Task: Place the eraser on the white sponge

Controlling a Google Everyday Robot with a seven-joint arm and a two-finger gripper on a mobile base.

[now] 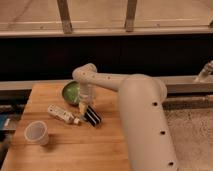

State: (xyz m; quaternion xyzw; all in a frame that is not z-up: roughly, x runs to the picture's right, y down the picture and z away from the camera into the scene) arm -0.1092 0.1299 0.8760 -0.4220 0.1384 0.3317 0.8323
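Note:
The eraser [93,116], a black oblong block with a pale stripe, lies on the wooden table [75,150] near its middle. My gripper [84,106] points down from the white arm [135,100], right at the eraser's upper left end and just in front of the green bowl [71,92]. A small yellowish bit shows at the gripper's tip. The white sponge does not show in this view; it is hidden or out of view.
A white tube-shaped bottle [62,114] lies left of the eraser. A pale cup [37,133] stands at the front left. A blue object [3,123] sits off the table's left edge. A dark wall and rail run behind.

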